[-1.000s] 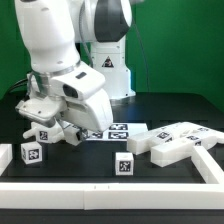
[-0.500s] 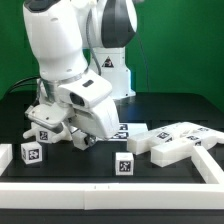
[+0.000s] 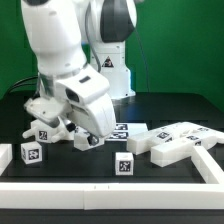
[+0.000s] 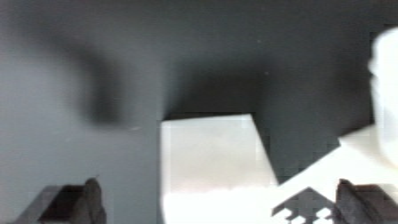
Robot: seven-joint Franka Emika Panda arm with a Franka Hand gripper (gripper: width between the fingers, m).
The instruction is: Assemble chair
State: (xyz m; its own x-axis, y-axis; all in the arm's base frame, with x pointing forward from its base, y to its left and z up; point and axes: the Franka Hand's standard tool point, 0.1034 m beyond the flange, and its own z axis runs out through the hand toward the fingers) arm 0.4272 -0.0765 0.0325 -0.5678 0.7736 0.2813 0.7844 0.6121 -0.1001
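Surface: matt black table point(image 3: 170, 108), green backdrop point(image 3: 185, 50) behind it, white border rail point(image 3: 110, 190) along the near edge.
Chair point(image 3: 178, 142): you have it in loose white plastic parts, smooth and blocky, carrying black-and-white square tags. No assembled seat is visible.
Largest heap point(image 3: 192, 134): flat panels and chunky pieces touching one another, toward the exterior view's right.
Tagged cube point(image 3: 125, 165): small, square-edged, standing alone in front of the heap, near the rail.
Left block point(image 3: 31, 153): a similar tagged cube at the exterior view's left. Another white part point(image 3: 4, 158) beside it is cut by the frame edge.
Gripper point(image 3: 84, 141): low over the table between the left block and the heap. Its dark fingers point(image 4: 71, 205) are spread wide and hold nothing.
White slab point(image 4: 214, 165): flat-faced, lying under the gap, clear of both fingers. It is too blurred to tell what it is.
Marker board point(image 3: 120, 130): thin and flat, just beside the gripper.
Arm point(image 3: 60, 50): glossy white shell.
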